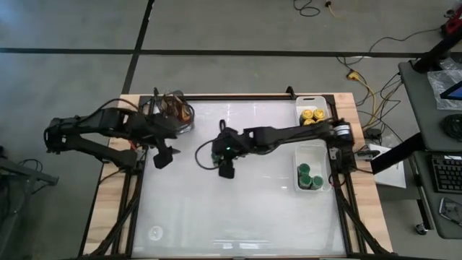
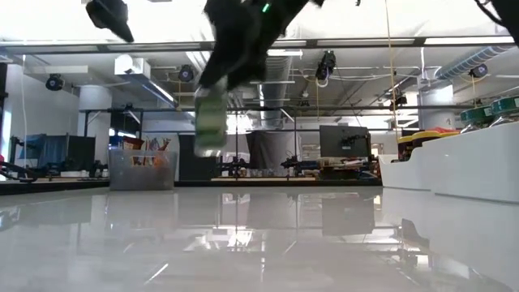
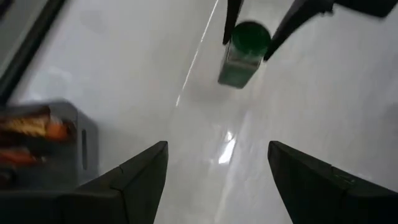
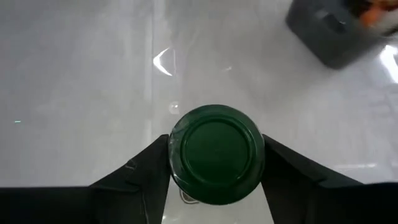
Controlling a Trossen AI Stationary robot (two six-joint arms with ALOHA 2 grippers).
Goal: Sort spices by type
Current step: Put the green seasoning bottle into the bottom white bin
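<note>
A small clear spice jar with a green lid (image 2: 211,122) hangs in the air over the middle of the table, with my right gripper (image 4: 216,163) shut on it. The jar also shows in the high view (image 1: 216,156) and in the left wrist view (image 3: 241,56). My left gripper (image 3: 217,180) stands open with nothing between its fingers, above the table's left part (image 1: 164,156), apart from the jar. At the right edge, one white tray (image 1: 309,103) holds yellow-lidded jars (image 1: 312,115) and another white tray (image 1: 315,152) holds green-lidded jars (image 1: 310,177). My right gripper pinches the jar at its top end, one finger (image 4: 149,169) on either side of the green lid (image 4: 216,154). The fingers slant down from above, coming from the table's right. The jar hangs below them, slightly tilted, lifted clear of the table (image 2: 259,243).
A grey square cup of brown sticks (image 1: 177,110) stands at the far left of the table, close behind my left arm. The two white trays line the right edge. The glossy white tabletop (image 1: 238,217) lies bare toward the near edge.
</note>
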